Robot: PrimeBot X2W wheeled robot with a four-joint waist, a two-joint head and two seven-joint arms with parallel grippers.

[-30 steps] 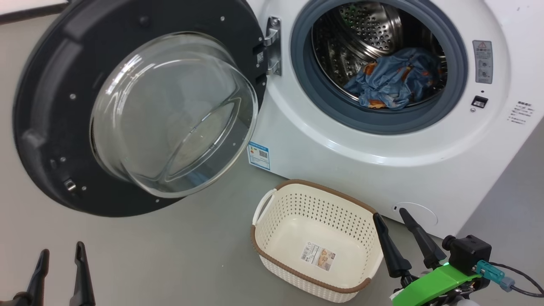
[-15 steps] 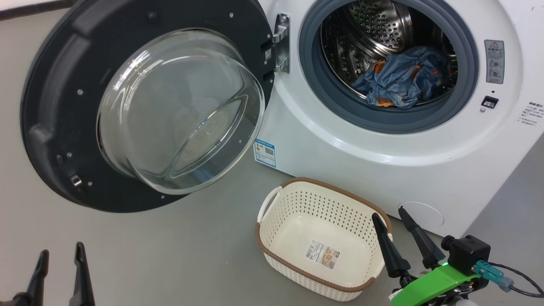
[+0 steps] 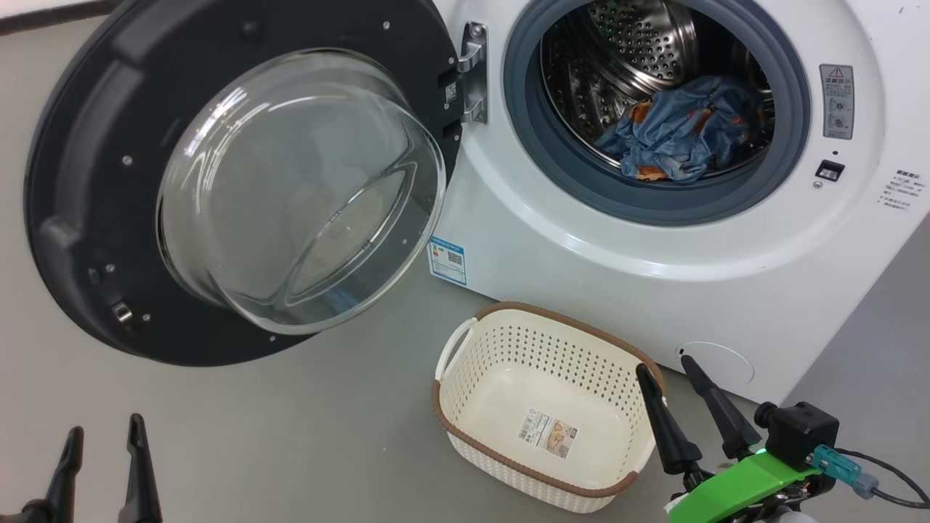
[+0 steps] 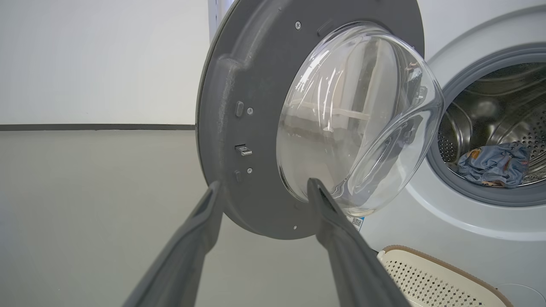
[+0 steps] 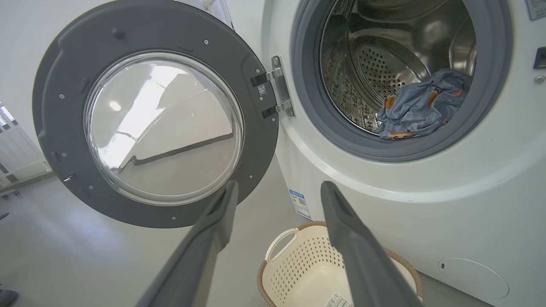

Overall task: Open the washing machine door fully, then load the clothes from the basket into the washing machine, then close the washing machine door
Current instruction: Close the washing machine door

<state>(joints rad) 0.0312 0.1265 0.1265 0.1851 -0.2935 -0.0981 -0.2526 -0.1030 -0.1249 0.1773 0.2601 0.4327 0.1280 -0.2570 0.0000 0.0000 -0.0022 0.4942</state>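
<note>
- Nearby, left gripper (image 3: 104, 425) and right gripper (image 3: 665, 367) are held wide open, empty.
- Next, the perforated cream basket (image 3: 538, 356) is seen empty.
- Beyond, the open washing machine door (image 3: 240, 181), judged rigid, is best pushed at its black rim (image 3: 51, 240), not the slick glass (image 3: 327, 218).
- Farthest, soft clothes (image 3: 676, 131) are bunched in the steel drum (image 3: 639, 43).

Bright, even light; sharp pictures.
I see white glare streaks on the door (image 3: 290, 189) glass; my wrist views bow near their edges.

A grey floor (image 3: 327, 421) meets a white wall (image 4: 98, 59) at a dark baseboard (image 4: 85, 127).
</note>
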